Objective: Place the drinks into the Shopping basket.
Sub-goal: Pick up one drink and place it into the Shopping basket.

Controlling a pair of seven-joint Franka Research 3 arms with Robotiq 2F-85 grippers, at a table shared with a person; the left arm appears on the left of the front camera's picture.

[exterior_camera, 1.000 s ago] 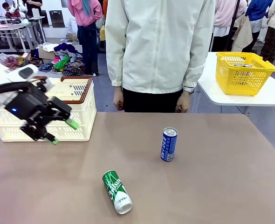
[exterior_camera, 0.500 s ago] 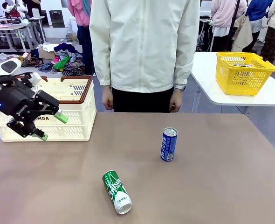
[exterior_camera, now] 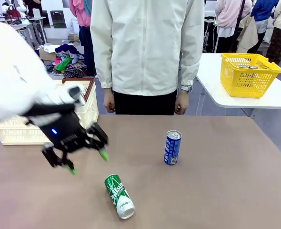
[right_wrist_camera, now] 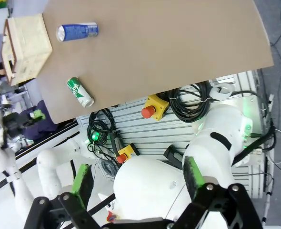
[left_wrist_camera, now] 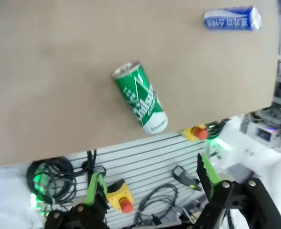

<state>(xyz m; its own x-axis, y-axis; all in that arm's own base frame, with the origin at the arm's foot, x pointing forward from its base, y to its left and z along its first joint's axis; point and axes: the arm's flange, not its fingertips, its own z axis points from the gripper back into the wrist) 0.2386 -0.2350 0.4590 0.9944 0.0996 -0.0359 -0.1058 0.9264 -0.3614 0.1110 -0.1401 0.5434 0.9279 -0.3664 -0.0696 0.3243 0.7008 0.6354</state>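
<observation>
Left gripper (exterior_camera: 87, 162) is over the table (exterior_camera: 216, 191), jaws spread wide, nothing between the green pads; it sits between the Shopping basket (exterior_camera: 13, 134) and the green can (exterior_camera: 119, 196), touching neither; the wrist view has that can lying ahead of the fingers. Green can is on its side near my edge of the table, silver end toward the front camera; blue can (exterior_camera: 172, 147) stands upright right of centre, well apart from the green one. Shopping basket is at the far-left corner of the table (my left arm hides a good part of it). Right gripper (right_wrist_camera: 136, 174) is fully open too, holding nothing; its wrist camera looks down on the tabletop from high up, with both cans and the basket far off. Person (exterior_camera: 147, 47) stands at the far side, hands hanging at the sides, off the table.
</observation>
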